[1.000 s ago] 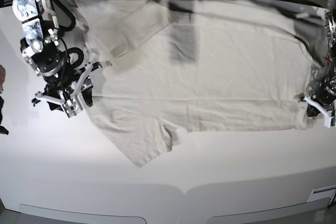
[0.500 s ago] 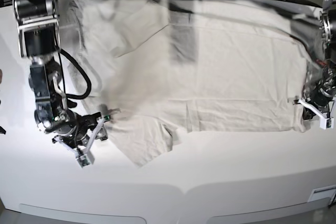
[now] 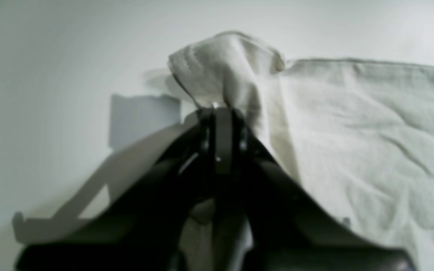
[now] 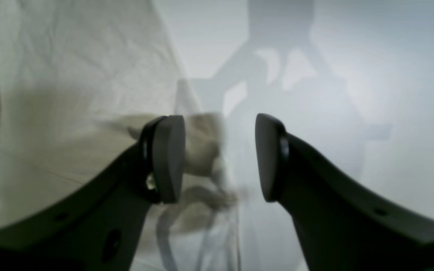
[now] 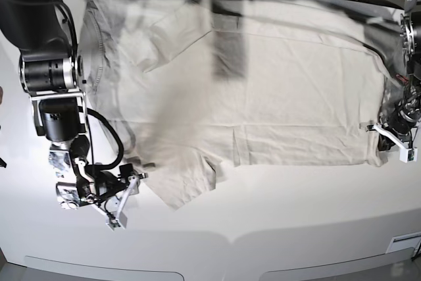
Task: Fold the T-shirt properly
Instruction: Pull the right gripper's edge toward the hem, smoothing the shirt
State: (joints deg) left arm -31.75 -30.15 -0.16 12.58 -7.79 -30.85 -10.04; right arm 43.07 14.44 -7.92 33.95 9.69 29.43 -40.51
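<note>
**Shirt spread out, one corner pinched, other arm down by the sleeve**

The T-shirt (image 5: 263, 90) lies mostly flat across the white table (image 5: 276, 228), covering a big part of the far half, with a few wrinkles and some dark shadow bands over it. One sleeve (image 5: 184, 179) sticks out toward the near edge as a loose flap.

The left gripper (image 5: 393, 137) sits on the right edge of the base view, right at the shirt's near corner. In the left wrist view its jaws are clenched tight on a bunched-up bit of the fabric (image 3: 224, 71), which stands up in a little peak above the tips while the rest of the cloth runs off flat to the side.

The right gripper (image 5: 117, 195) is low over the table on the left of the base view, just beside the shirt's edge near that sleeve. Its jaws are spread apart and there's nothing between them; the right wrist view shows the shirt's edge and bare table in the gap, one fingertip (image 4: 170, 158) over the cloth edge and the other over plain table. The picture there is kinda blurry, so whether a tip actually touches the fabric is hard to call.
</note>
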